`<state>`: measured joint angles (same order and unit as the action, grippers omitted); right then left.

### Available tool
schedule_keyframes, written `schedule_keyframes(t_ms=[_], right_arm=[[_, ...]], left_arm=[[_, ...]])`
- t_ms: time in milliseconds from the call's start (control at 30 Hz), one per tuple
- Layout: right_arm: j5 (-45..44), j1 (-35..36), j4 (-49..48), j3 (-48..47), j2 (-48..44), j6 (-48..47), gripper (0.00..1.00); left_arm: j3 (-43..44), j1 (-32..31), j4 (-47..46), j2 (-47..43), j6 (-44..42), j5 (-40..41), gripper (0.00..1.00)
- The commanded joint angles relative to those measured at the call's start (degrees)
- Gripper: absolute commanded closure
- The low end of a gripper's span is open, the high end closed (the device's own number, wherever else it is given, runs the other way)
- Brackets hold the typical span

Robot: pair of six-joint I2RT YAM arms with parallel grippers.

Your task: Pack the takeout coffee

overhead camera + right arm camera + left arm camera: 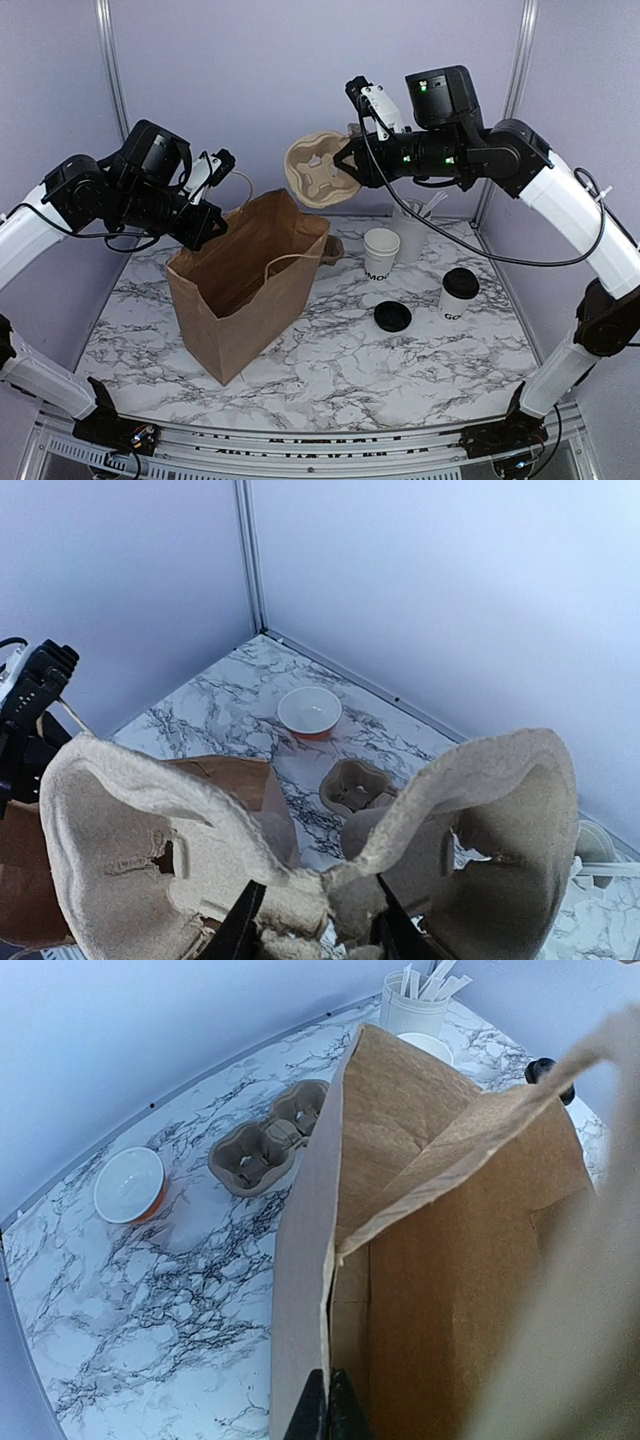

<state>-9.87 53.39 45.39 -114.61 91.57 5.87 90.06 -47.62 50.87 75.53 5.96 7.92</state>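
Observation:
An open white paper cup [381, 253] with dark lettering stands right of the brown paper bag [240, 290]. A loose black lid [393, 317] lies in front of it. A second white cup [459, 293] wears a black lid further right. My left gripper [205, 215] is shut on the bag's rim [335, 1260], its fingertips [318, 1410] pinching the paper edge. My right gripper [345, 165] is shut on a brown pulp cup carrier [320, 170], held tilted in the air above the bag's far corner. The fingers [245, 925] clamp the carrier's [200, 850] middle ridge.
A white cup of stirrers [410, 225] stands at the back right. Another pulp carrier [265, 1145] lies on the marble behind the bag, and a white bowl with an orange base [128, 1185] sits near the back left wall. Frame posts stand at the corners.

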Motion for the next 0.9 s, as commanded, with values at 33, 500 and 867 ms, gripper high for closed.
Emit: schedule_keyframes(t_ms=[33,500,867], right_arm=[[7.82,-0.01,-3.84,-0.56,1.42,0.74,0.69],[24.31,3.12,-16.21,6.63,-0.53,4.26,0.68],[29.55,3.58,-15.46,15.03,-3.6,5.48,0.68]], left_arm=[[4.03,-2.45,-1.28,2.81,2.78,3.41,1.0],[6.12,-3.8,-4.26,4.61,7.92,-2.04,1.0],[4.55,-3.8,-8.16,5.06,10.98,-7.91,1.0]])
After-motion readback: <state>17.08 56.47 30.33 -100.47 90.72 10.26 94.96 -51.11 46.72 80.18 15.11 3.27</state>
